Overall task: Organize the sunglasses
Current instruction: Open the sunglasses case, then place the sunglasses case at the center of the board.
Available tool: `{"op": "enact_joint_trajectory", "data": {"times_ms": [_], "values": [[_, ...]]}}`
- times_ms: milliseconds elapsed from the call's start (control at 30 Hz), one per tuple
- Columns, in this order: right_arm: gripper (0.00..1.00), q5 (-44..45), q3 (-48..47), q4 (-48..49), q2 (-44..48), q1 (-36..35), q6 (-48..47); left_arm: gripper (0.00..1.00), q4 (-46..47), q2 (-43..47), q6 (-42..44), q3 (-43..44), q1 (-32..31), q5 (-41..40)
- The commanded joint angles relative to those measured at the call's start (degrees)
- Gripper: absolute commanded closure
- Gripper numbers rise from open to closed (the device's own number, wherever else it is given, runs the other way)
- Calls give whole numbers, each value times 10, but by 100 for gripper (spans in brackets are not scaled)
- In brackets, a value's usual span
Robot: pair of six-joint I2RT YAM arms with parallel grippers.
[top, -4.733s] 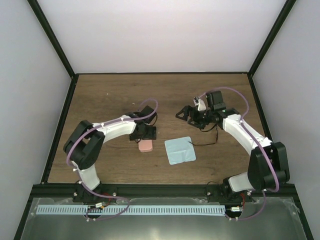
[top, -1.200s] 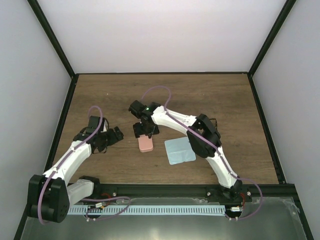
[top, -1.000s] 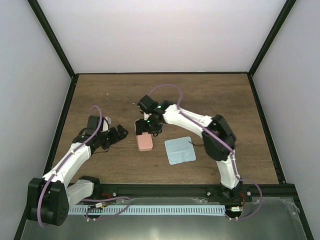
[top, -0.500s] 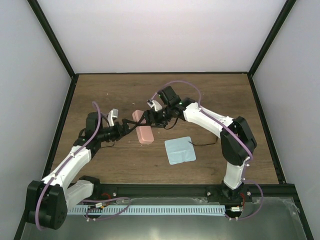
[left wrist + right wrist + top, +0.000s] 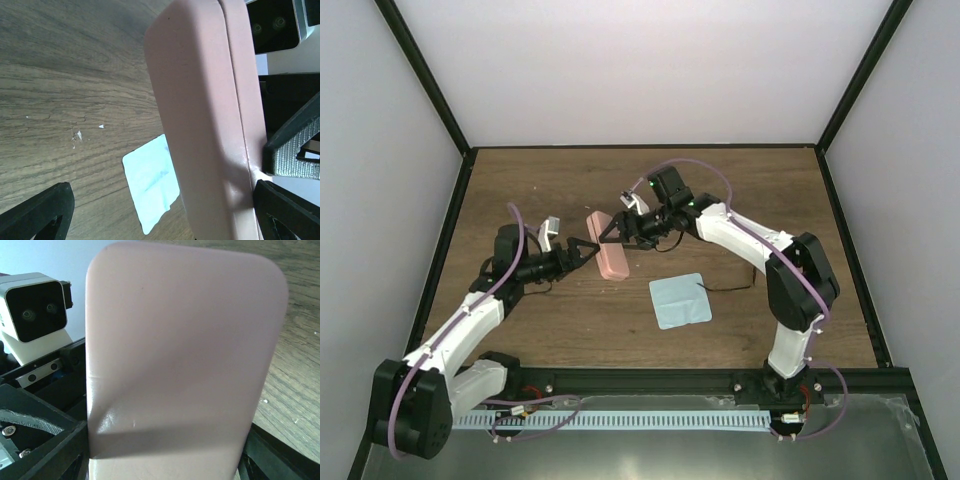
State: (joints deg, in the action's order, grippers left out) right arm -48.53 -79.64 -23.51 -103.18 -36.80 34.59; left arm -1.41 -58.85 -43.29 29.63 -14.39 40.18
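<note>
Near the middle of the counter (image 5: 770,190), the case (image 5: 608,256), running front to back with its far end leaning left. Hard on its left, the left end effector (image 5: 583,247), the case showing between its fingers (image 5: 35,212) in the wrist view. Behind and right, the right end effector (image 5: 611,232), gripping the case around its middle. Before and right of the case, apart from it, the cloth (image 5: 680,300), flat on the counter.

A dark brown wood-grain tabletop (image 5: 520,190) fills the middle of the top view, edged by a thin black metal frame (image 5: 640,147). A plain white back wall (image 5: 640,70) rises at 12 o'clock, with pale grey side walls (image 5: 370,200) at 9 and 3 o'clock. At 6 o'clock lies a brushed silver metal ledge (image 5: 640,455) carrying a white slotted strip (image 5: 620,421). Light is soft and even, shadows faint.
</note>
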Motion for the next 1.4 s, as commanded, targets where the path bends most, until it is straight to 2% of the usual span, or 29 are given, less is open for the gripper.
{"op": "enact_joint_trajectory", "data": {"times_ms": [0, 233, 533, 700, 967, 1067, 1233, 1367], "values": [[27, -51, -8, 36, 28, 5, 6, 1, 7, 6, -2, -12, -8, -13], [27, -70, 4, 50, 38, 5, 8, 1, 4, -13, -3, -24, -20, -33], [27, -91, 24, 71, 60, 15, 17, 0, -25, -23, 4, -53, -21, -98], [27, -96, 47, 82, 61, 17, 20, 1, -28, -16, 3, -52, -21, -100], [26, -86, 94, 104, 22, 17, 5, 0, -147, 28, 20, 71, -20, -194], [25, -98, 100, 115, -10, 17, -4, 1, -200, -14, 56, 110, -20, -225], [21, -94, 89, 124, -62, 17, -22, 3, -239, -86, 85, 120, -20, -259], [11, -91, 59, 96, -104, 17, -50, 4, -238, -117, 103, 120, -20, -268]]}}
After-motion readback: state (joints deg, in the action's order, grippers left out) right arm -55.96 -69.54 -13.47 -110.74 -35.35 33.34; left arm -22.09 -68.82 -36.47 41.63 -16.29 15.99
